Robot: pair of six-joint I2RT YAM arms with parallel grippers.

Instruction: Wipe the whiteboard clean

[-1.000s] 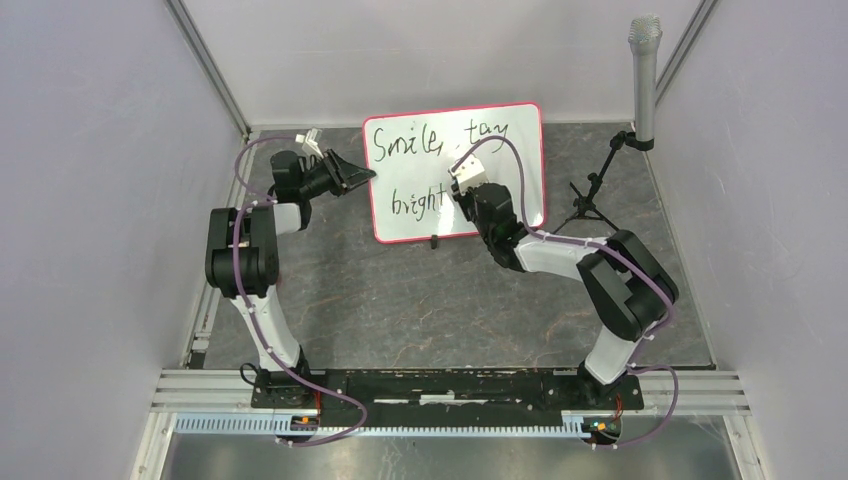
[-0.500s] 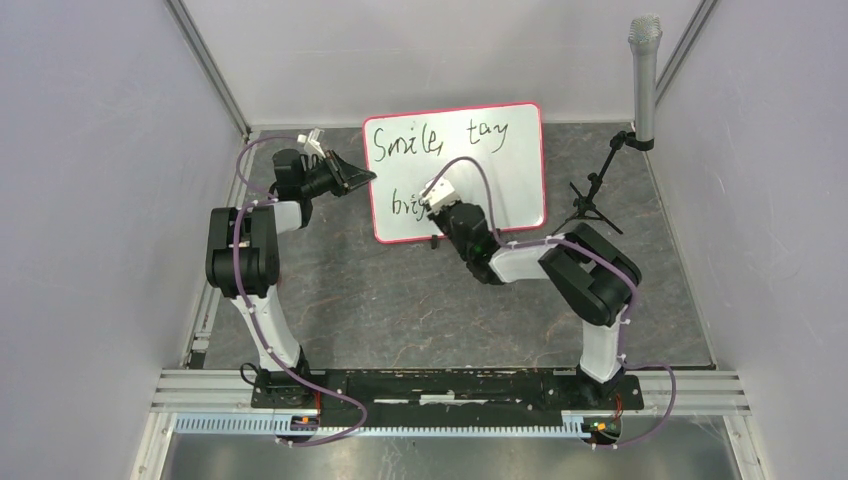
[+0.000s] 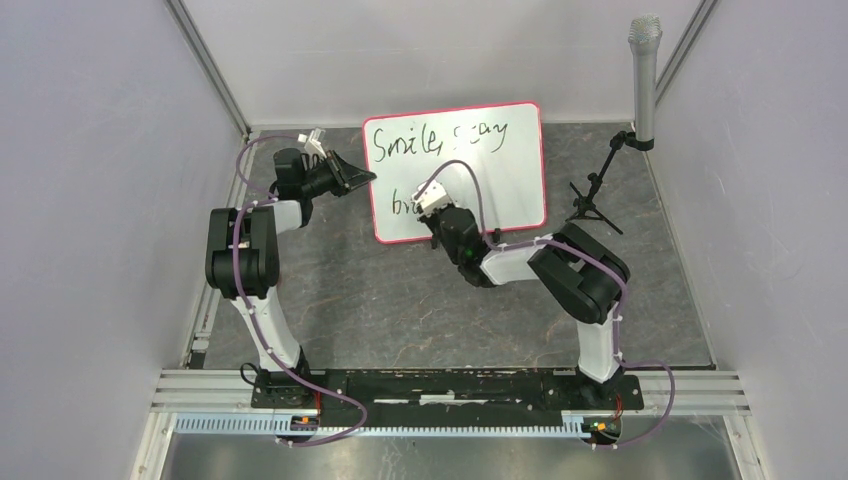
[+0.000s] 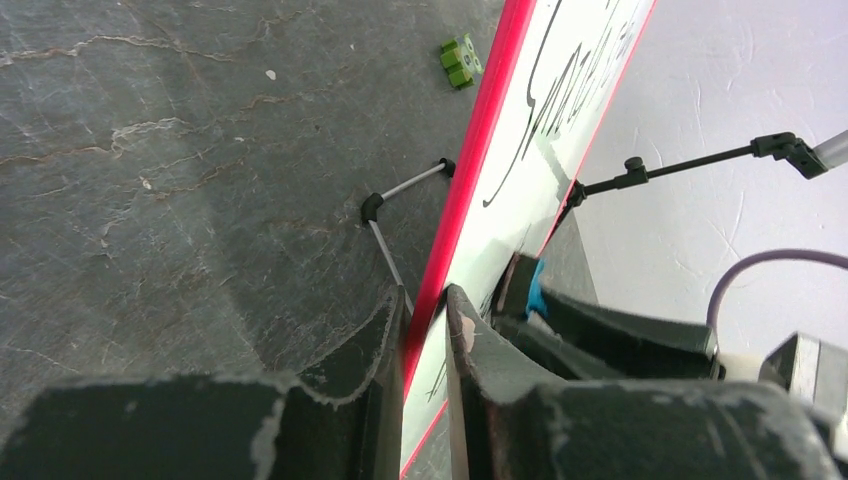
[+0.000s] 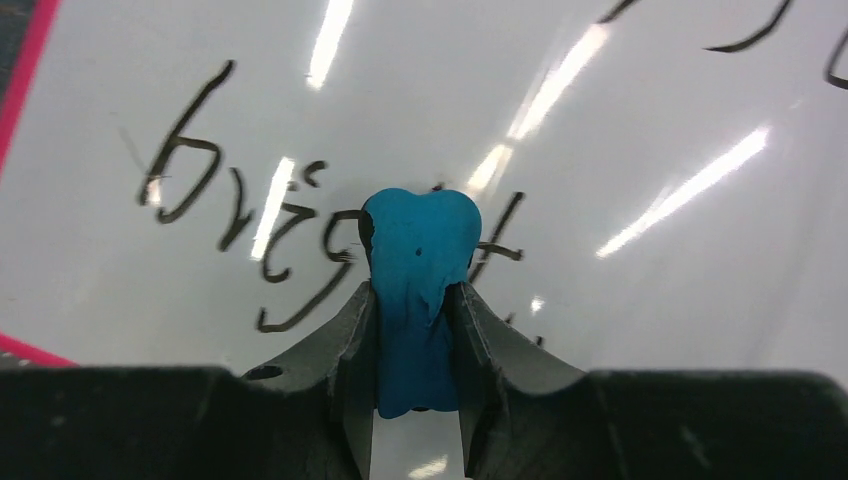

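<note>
1. Your right pincer [image 5: 415, 300] grips a blue eraser [image 5: 420, 240], one finger on each side.
2. The eraser covers part of the black handwriting [image 5: 215, 195] on the glossy whiteboard [image 5: 650, 340].
3. The board's pink-red frame [image 5: 22, 90] crosses your left edge.

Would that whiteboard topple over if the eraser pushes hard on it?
Probably, left alone: the whiteboard stands on thin wire feet. Here the left gripper pinches its red edge, likely steadying it. Its glossy face looks stiff, so the eraser should glide.
</note>
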